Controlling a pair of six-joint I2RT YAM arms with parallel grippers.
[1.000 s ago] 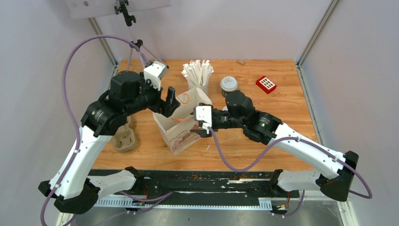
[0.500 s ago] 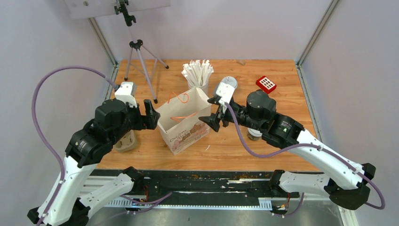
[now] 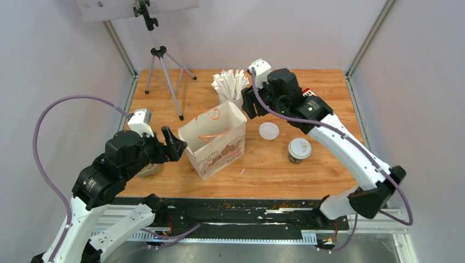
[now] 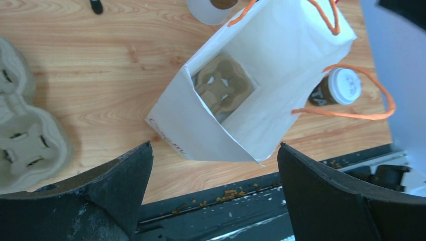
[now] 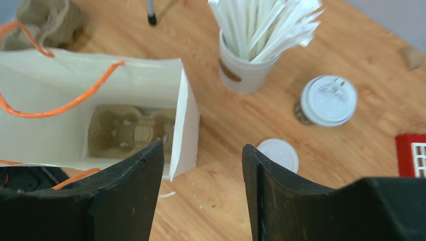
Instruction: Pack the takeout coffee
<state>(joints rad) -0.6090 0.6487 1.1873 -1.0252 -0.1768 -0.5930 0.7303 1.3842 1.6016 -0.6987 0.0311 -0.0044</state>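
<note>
Top cam is fixed high up on the near side, looking down and toward the far wall. It's far enough back to get the whole table (image 3: 263, 164) in one shot. Left wrist cam hangs near-left of the bag (image 3: 216, 143), way closer, pointing almost straight down into its open mouth, far side up in its picture. Right wrist cam sits over the far side, close too, looking down with the scene's far-left corner toward the top of its picture. Both wrist cams share the bag, the carrier (image 4: 221, 88) inside it and the stick cup (image 5: 246, 75). Top cam covers the same ground but can't see down to that carrier.
</note>
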